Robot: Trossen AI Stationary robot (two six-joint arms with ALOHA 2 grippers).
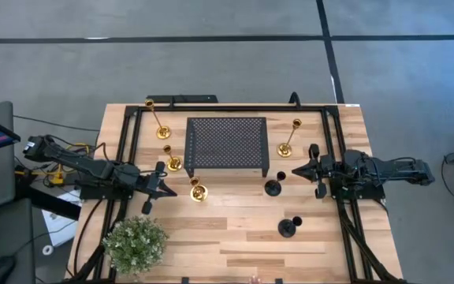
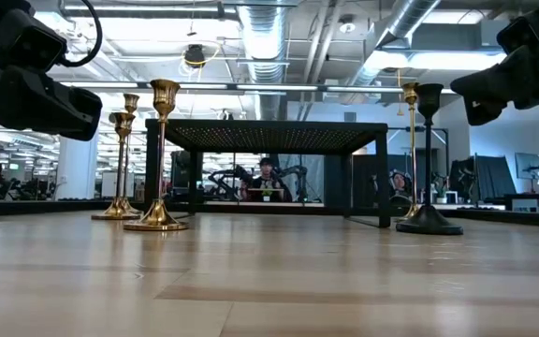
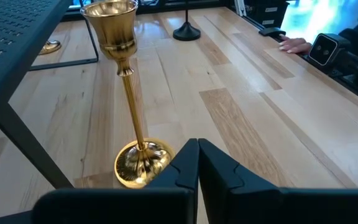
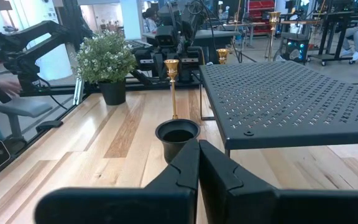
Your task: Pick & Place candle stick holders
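Gold candle stick holder point(image 3: 129, 93) upright before closed, empty left tool point(image 3: 197, 163).

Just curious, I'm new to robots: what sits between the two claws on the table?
In the high view, between the left gripper and the right gripper stand a gold candle holder and a black candle holder; otherwise bare wood.

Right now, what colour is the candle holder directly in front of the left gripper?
Shiny gold candle holder; the left wrist view shows it best.
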